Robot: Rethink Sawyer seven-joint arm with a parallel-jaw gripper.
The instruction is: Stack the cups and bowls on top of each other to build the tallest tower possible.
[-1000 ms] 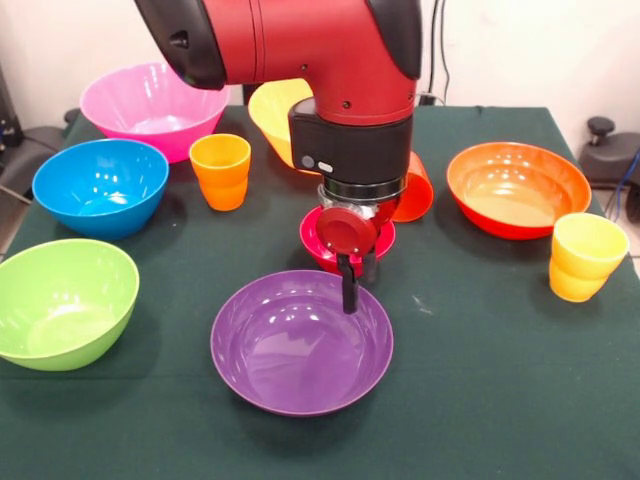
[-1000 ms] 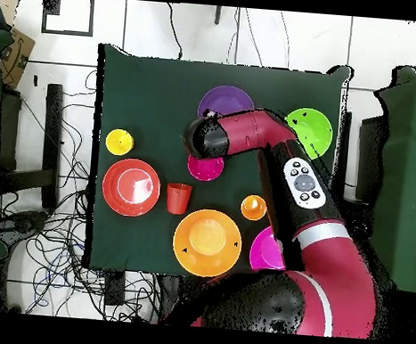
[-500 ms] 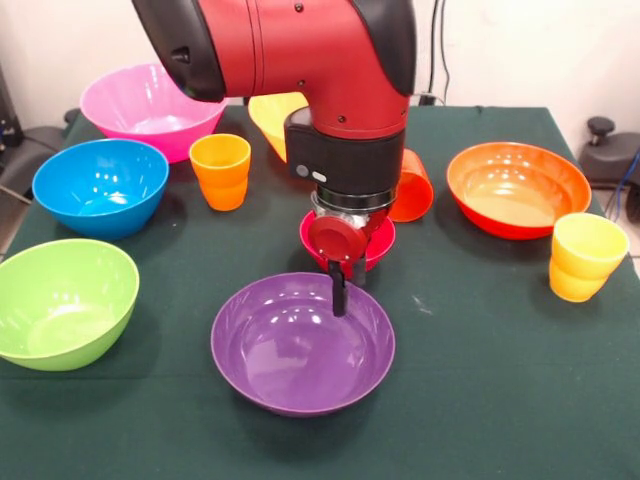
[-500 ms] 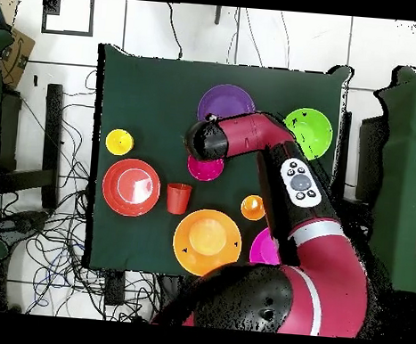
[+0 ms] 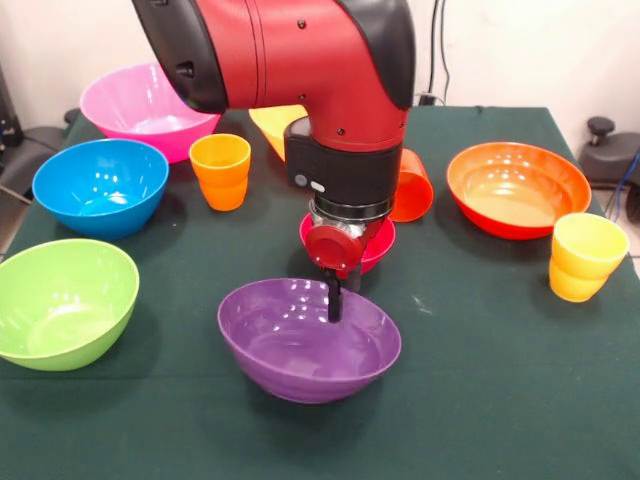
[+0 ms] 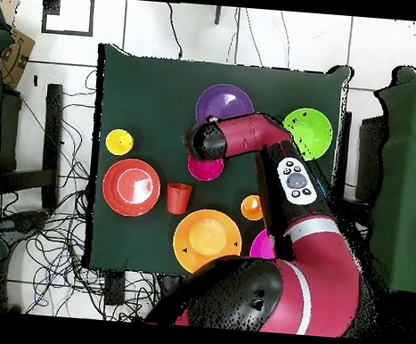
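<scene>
My gripper (image 5: 335, 300) is open at the far rim of the wide purple bowl (image 5: 310, 340), which is tilted on the cloth; the bowl also shows in the overhead view (image 6: 224, 103). Right behind it sits the small magenta-red bowl (image 5: 372, 245). The plain red-orange cup (image 5: 412, 187) lies on its side beside that. The ribbed orange cup (image 5: 221, 171) and the ribbed yellow cup (image 5: 585, 256) stand upright. No bowl or cup rests on another.
The pink bowl (image 5: 150, 105), blue bowl (image 5: 100, 186) and green bowl (image 5: 60, 300) line the left side. The yellow bowl (image 5: 275, 125) sits behind the arm. The orange-red bowl (image 5: 518, 188) is at the right. The table (image 5: 480, 400) has a dark green cloth.
My gripper has dropped onto the purple bowl's far rim and stayed open. The bowl has tilted, shifting slightly right.
</scene>
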